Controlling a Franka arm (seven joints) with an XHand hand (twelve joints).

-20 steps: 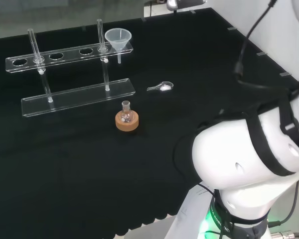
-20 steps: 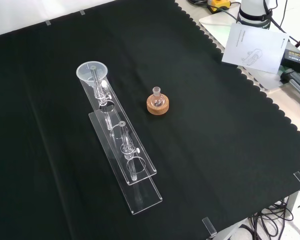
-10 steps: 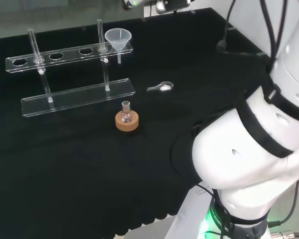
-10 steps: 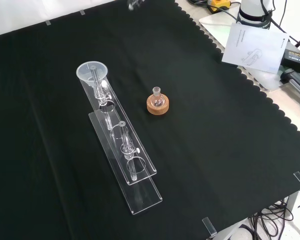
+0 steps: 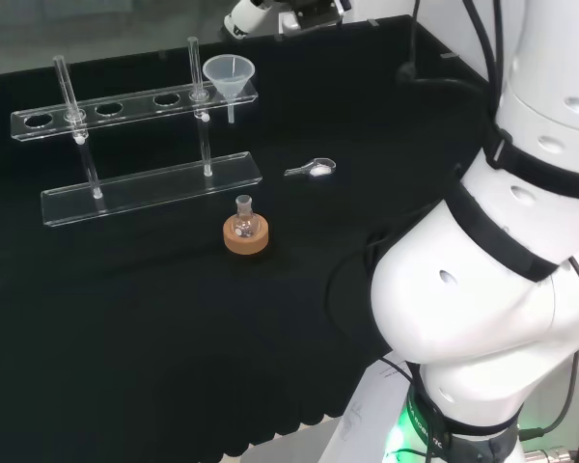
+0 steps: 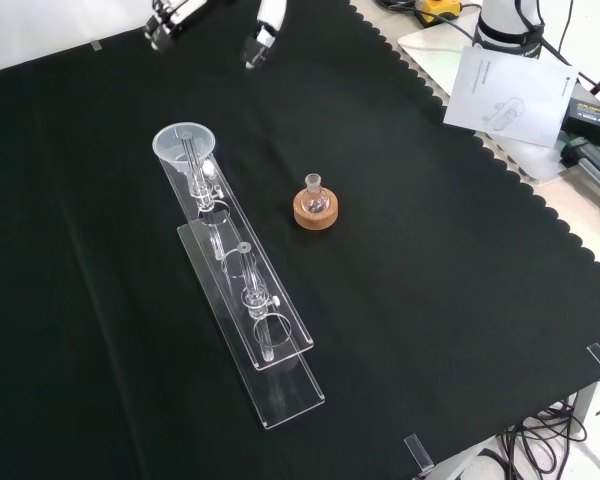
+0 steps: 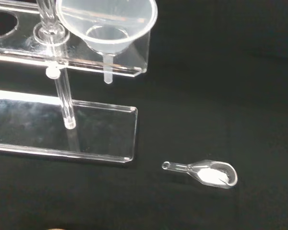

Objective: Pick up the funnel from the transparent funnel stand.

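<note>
Front view shows the hand (image 6: 205, 15), fingers spread and holding nothing, newly come into view at the top edge, still short of the funnel (image 6: 184, 146), which sits in the end hole of the funnel stand (image 6: 255, 300). Likely light, thin and slippery; pinching its wide rim seems safest.

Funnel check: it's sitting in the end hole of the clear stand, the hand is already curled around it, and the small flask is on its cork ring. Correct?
Not quite. The hand is not on the funnel; the front view shows it apart from it, at the top edge, holding nothing. The funnel does sit in the end hole of the clear stand, and the small flask is on its cork ring.
</note>
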